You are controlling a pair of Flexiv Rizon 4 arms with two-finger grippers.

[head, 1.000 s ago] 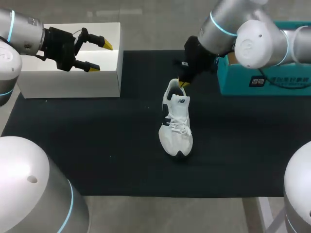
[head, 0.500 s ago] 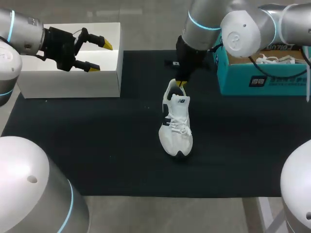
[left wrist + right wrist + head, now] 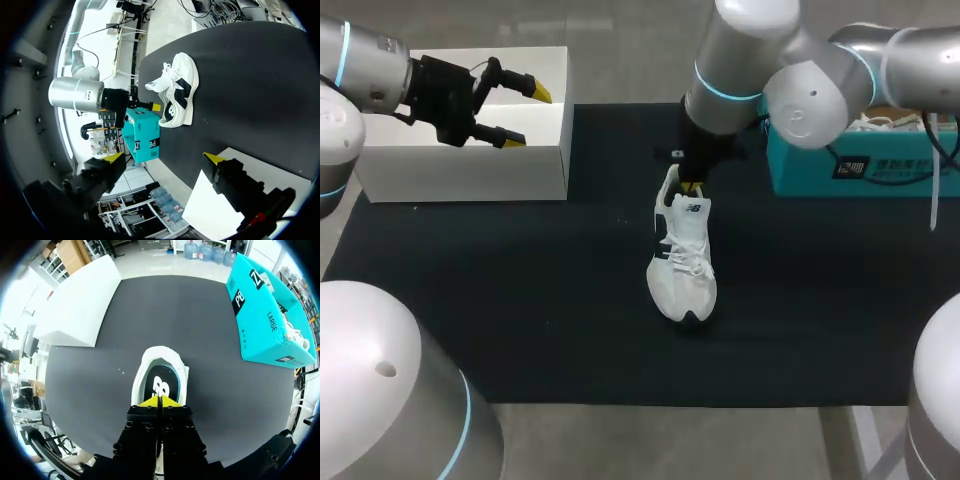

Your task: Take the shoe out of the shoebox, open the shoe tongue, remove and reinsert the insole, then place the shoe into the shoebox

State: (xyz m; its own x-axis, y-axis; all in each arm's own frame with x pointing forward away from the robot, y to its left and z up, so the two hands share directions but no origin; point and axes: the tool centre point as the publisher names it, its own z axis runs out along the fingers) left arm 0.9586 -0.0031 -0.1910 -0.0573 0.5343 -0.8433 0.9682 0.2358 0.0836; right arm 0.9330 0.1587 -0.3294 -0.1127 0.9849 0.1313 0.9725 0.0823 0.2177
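Black mat [image 3: 520,300] covers the table, and the white shoe [image 3: 682,255] lies on it, outside the teal shoebox [image 3: 860,165].

We see the shoe near the middle of the mat, upright on its sole, toe toward us and heel toward the far edge, well apart from the shoebox at our right. Our right gripper [image 3: 691,186] hangs over the heel opening with its yellow tips pressed together and nothing between them. From its wrist the tips [image 3: 160,401] sit just above the dark insole [image 3: 159,385]; we cannot tell whether they touch it. Our left gripper [image 3: 525,115] hovers over the white box [image 3: 460,170] at the mat's left corner, its fingers spread wide and holding nothing.
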